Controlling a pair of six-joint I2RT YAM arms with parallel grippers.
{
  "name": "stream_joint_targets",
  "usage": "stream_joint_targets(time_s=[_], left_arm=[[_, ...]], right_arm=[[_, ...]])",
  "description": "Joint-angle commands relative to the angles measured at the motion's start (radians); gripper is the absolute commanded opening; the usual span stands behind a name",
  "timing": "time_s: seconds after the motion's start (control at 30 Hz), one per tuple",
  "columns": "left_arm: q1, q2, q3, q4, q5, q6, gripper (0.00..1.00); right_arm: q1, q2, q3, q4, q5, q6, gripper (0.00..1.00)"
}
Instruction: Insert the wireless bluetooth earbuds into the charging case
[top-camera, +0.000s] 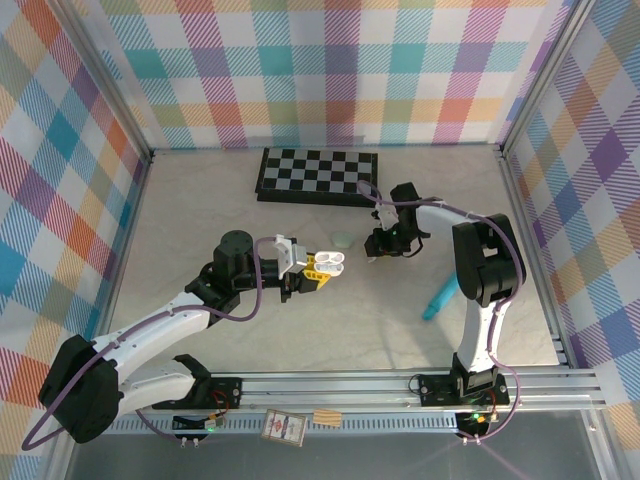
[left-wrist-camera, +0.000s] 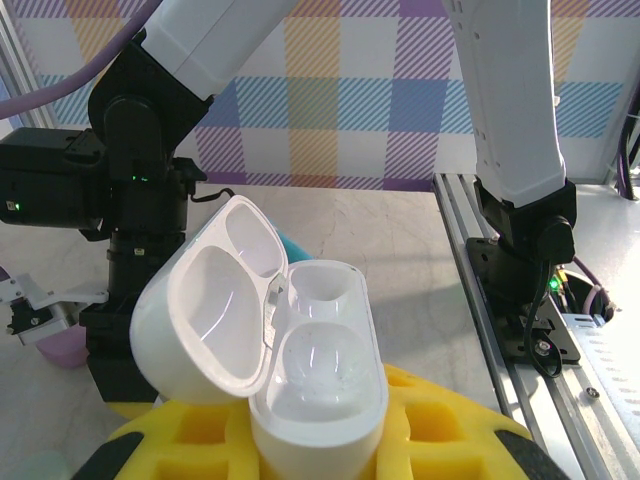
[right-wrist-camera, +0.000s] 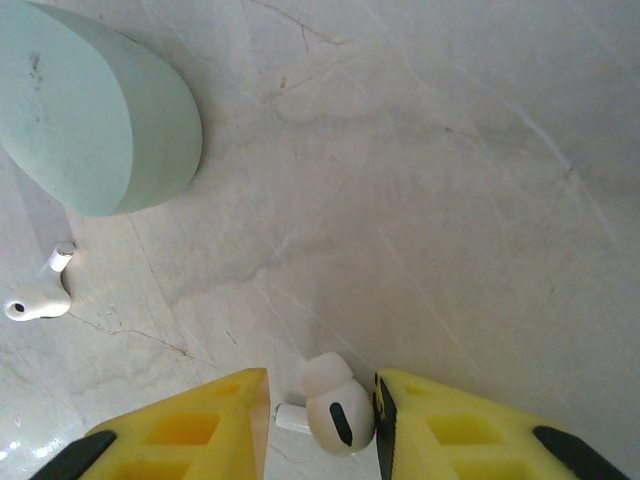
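Note:
My left gripper (top-camera: 318, 272) is shut on the white charging case (left-wrist-camera: 318, 385) and holds it up with the lid (left-wrist-camera: 215, 320) swung open; both wells are bare. In the top view the case (top-camera: 334, 262) hangs over the table's middle. My right gripper (right-wrist-camera: 320, 425) is down at the table, open, with a white earbud (right-wrist-camera: 335, 410) between its yellow fingers (right-wrist-camera: 450, 430). The right finger touches the bud, and the stem points at the left finger. A second white earbud (right-wrist-camera: 35, 300) lies to the left on the table.
A mint-green solid block (right-wrist-camera: 95, 120) lies just beyond the right gripper, also seen from above as a mint-green block (top-camera: 343, 239). A chessboard (top-camera: 318, 175) sits at the back. A teal stick (top-camera: 438, 298) lies by the right arm. A card (top-camera: 283, 428) rests on the front rail.

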Motion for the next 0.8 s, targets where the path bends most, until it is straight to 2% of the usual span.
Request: stream_joint_targets(time_s=[0.0, 0.3, 0.5, 0.77], left_arm=[[-0.004, -0.009, 0.029, 0.016, 0.033, 0.003, 0.0], [-0.004, -0.005, 0.03, 0.013, 0.023, -0.002, 0.0], [-0.004, 0.003, 0.032, 0.019, 0.029, -0.005, 0.0], [-0.004, 0.002, 0.032, 0.018, 0.033, -0.006, 0.0]], right_arm=[[0.004, -0.017, -0.021, -0.021, 0.005, 0.014, 0.31], [0.004, -0.047, -0.047, -0.004, 0.022, 0.051, 0.34], [0.003, -0.08, -0.118, 0.093, -0.024, 0.125, 0.34], [0.004, -0.054, -0.126, 0.13, -0.013, 0.147, 0.27]])
